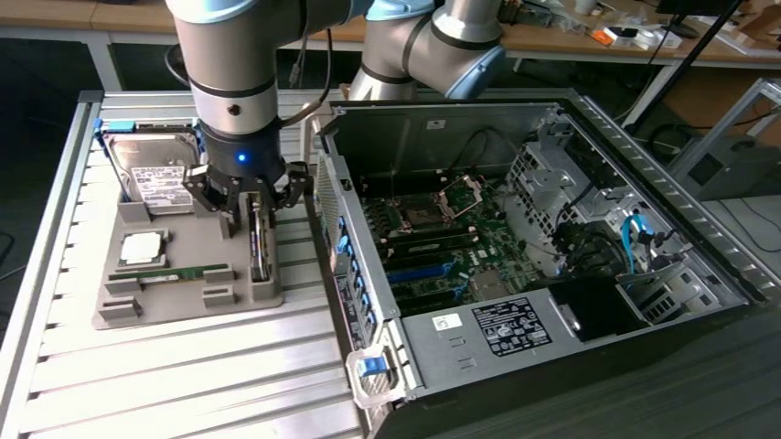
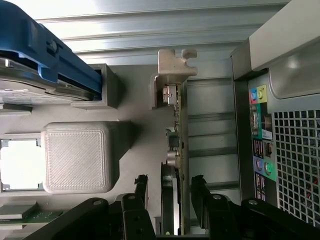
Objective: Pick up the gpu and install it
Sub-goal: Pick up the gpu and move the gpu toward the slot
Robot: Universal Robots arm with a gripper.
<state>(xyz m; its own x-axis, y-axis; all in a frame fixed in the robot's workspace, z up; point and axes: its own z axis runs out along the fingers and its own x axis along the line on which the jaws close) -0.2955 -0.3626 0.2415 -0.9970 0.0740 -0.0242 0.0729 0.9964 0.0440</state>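
Gripper (image 1: 251, 208) (image 2: 170, 181) fingers spread open either side of graphics card (image 1: 259, 249) (image 2: 178, 125) standing on edge in grey tray (image 1: 183, 297); open computer case (image 1: 573, 137) just beside

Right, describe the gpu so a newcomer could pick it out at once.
Beside the open computer case, on the exterior view's left, sits a grey tray. The gpu stands on edge at its case side, under the gripper. Thin and black, it differs from the flat green memory stick and white-labelled hard drive.
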